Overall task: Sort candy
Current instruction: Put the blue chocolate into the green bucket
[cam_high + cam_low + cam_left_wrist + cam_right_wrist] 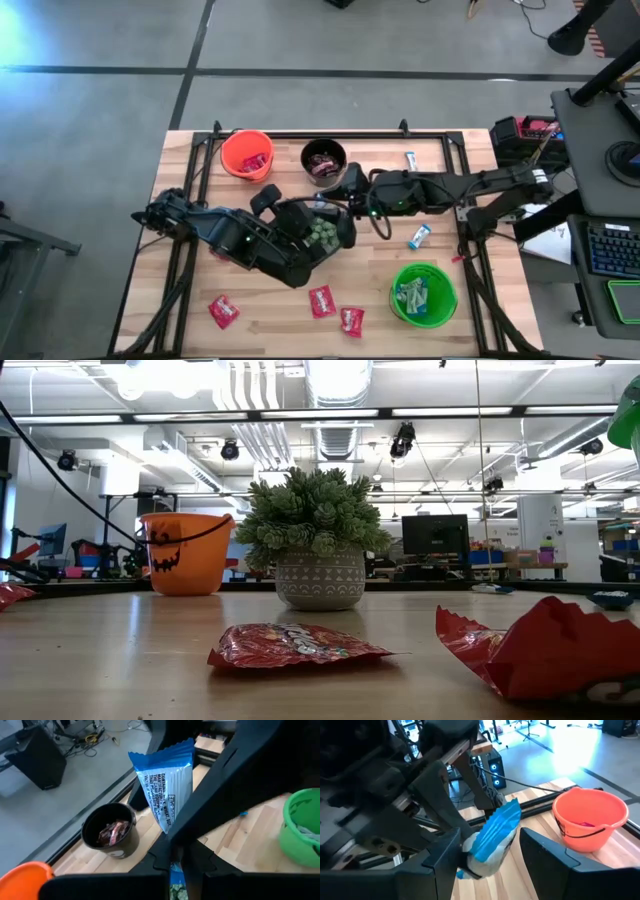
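Candy in a blue wrapper point(165, 785) was pinched upright in the clenched left gripper point(172, 852) above the table's middle, near the plant, evidently presented for handover: the right gripper point(487, 852) was spread around it.

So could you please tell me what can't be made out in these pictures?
- High view: the blue candy shut in the left claw is hidden beneath the arms.
- Low view: both claws are out of frame.
- High view: the black bucket's contents are too small to identify.
- Right wrist view: the open right claw flanks the candy; contact is unclear.
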You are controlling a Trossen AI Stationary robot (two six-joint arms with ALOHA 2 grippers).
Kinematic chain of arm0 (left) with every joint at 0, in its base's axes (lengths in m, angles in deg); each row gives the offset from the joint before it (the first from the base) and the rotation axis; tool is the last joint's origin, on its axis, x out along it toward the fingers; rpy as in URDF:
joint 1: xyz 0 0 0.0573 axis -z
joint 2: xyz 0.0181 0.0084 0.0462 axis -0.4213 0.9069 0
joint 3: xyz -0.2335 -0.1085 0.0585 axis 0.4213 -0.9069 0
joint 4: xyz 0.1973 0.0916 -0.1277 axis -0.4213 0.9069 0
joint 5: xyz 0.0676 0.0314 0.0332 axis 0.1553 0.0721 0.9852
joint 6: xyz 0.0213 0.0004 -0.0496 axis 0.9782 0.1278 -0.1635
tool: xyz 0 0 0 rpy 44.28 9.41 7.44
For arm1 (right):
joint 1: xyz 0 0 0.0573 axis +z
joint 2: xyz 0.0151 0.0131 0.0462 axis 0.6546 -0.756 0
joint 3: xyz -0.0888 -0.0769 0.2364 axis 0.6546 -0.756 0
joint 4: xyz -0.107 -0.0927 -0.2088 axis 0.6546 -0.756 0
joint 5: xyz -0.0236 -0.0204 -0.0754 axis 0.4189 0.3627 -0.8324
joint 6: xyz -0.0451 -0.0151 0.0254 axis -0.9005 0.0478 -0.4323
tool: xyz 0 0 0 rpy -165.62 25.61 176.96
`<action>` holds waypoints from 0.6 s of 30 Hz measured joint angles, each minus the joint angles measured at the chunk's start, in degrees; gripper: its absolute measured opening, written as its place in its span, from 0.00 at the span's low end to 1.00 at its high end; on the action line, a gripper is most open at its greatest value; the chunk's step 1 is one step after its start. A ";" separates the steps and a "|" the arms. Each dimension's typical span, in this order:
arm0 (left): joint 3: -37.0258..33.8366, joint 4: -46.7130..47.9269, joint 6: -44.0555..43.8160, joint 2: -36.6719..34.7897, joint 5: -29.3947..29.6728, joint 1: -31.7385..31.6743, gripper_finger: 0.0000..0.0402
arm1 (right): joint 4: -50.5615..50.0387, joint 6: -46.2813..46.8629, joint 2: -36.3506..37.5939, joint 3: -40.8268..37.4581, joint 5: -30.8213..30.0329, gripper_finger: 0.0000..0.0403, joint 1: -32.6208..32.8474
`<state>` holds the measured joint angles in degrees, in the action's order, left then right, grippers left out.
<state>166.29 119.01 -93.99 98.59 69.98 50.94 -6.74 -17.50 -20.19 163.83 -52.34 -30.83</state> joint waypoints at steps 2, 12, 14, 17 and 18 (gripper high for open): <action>-0.02 0.02 0.72 0.00 -0.10 -0.19 0.00 | 0.39 -0.07 -0.45 0.00 0.04 0.49 -0.28; -0.02 0.15 1.16 0.02 0.02 -0.70 0.00 | 0.42 -0.76 0.63 0.00 0.03 0.31 -0.61; -0.02 0.21 1.29 0.02 0.02 -0.82 0.00 | 0.37 -0.74 0.74 0.00 0.03 0.25 -0.61; -0.02 0.28 1.31 0.07 0.02 -0.98 0.00 | -0.04 -0.60 0.78 0.00 0.09 0.16 -0.61; -0.02 0.28 1.31 0.07 0.02 -1.03 0.00 | -0.31 -0.44 0.80 0.00 0.10 0.13 -0.68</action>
<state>166.26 119.29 -92.68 98.66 70.01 49.91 -7.05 -17.94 -19.40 163.83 -52.24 -31.51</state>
